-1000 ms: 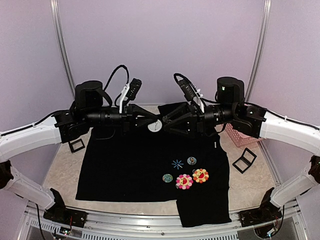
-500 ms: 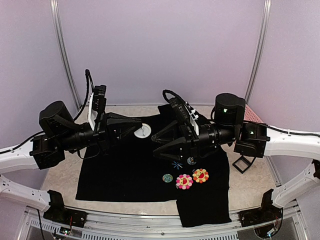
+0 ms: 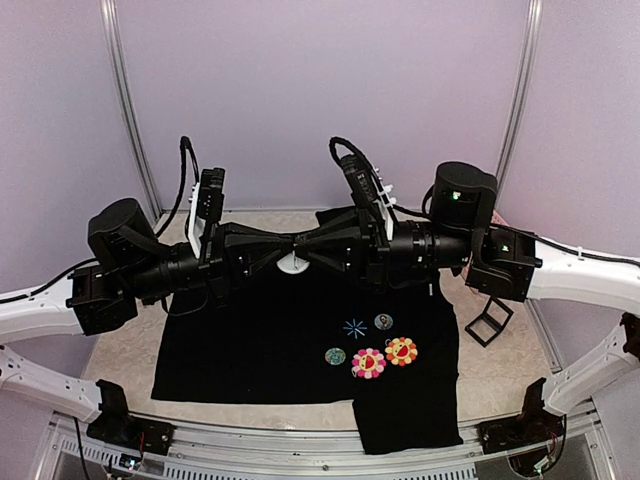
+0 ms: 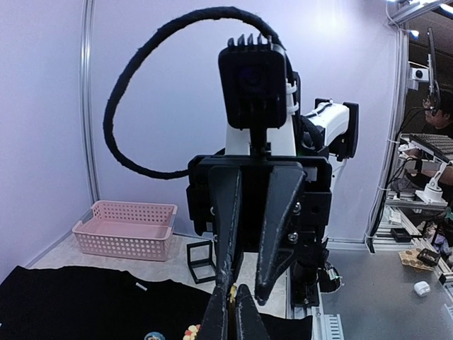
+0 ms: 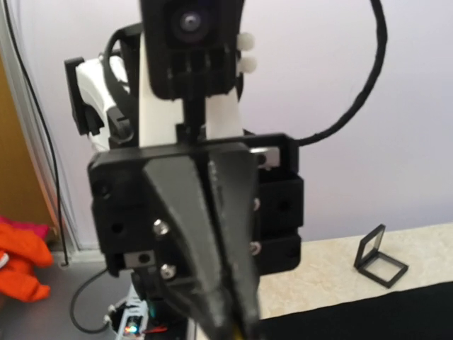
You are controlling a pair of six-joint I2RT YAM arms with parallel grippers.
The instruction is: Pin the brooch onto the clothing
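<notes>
The brooch (image 3: pixel 293 264) shows as a small white disc in the air above the clothing (image 3: pixel 250 340), a black shirt spread flat on the table. My left gripper (image 3: pixel 291 246) is shut on the brooch; in the left wrist view a yellow sliver of the brooch (image 4: pixel 233 292) sits between its tips. My right gripper (image 3: pixel 303 246) meets it tip to tip. Its jaws stand slightly apart, one fingertip (image 4: pixel 226 280) at the brooch and the other clear of it. The shirt front carries a light-blue star (image 3: pixel 354 327) and pink (image 3: pixel 368 363) and orange (image 3: pixel 401 351) flower badges.
Two small round badges (image 3: pixel 335 356) (image 3: pixel 383 321) also sit on the shirt. A pink basket (image 4: pixel 127 230) stands at the table's back right. A black square frame (image 3: pixel 488 322) lies right of the shirt. Metal posts edge the cell.
My right gripper rose from above the shirt and swung to the left gripper's tip, its jaws narrowing. The left gripper moved left, then partway back, still holding the brooch.
</notes>
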